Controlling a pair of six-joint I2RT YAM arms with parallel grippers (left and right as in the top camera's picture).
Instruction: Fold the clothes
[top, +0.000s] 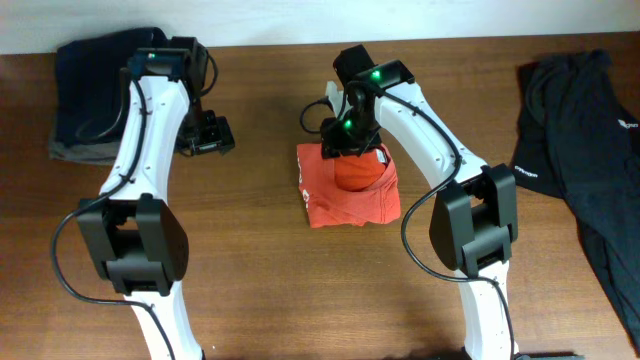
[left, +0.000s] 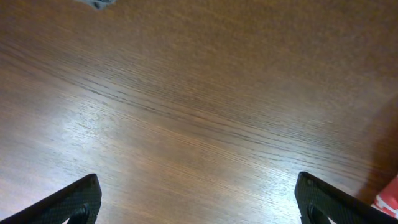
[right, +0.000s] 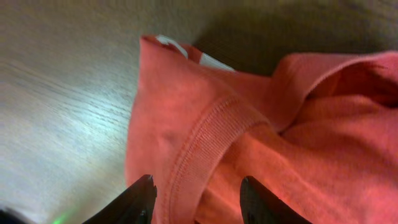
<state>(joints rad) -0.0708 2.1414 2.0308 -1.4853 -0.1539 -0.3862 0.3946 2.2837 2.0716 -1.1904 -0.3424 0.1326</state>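
Main hazard noted: the shirt (top: 350, 195) lies mid-table (top: 260, 270) as a compact, several-layer bundle, and the right gripper (right: 199, 202) stands at its far edge astride the ribbed band (right: 205, 137). If the jaws take only the top layer, a lift would likely peel that layer away and pull the fold apart. If they take the whole thickness, the bundle could drag across the wood and skew. The cotton looks soft and loose, with a raised hump near the centre, so a thin pinch may also slip off the band. A white tag (right: 171, 43) shows at the far corner, and nothing pins the near edge down, so the cloth is free to slide. The black garment (top: 575, 150) to the right and the dark folded pile (top: 95, 85) at far left lie well apart and pose no snag risk. Pose: the right arm reaches forward over the bundle, wrist pitched steeply down, jaws part-way apart with cloth between them. I cannot tell whether the pads bear on the fabric. The left arm is extended to the left of the shirt. The left gripper (left: 200, 205) is spread wide above bare wood, holding nothing and apart from the shirt, so it offers the bundle no support.
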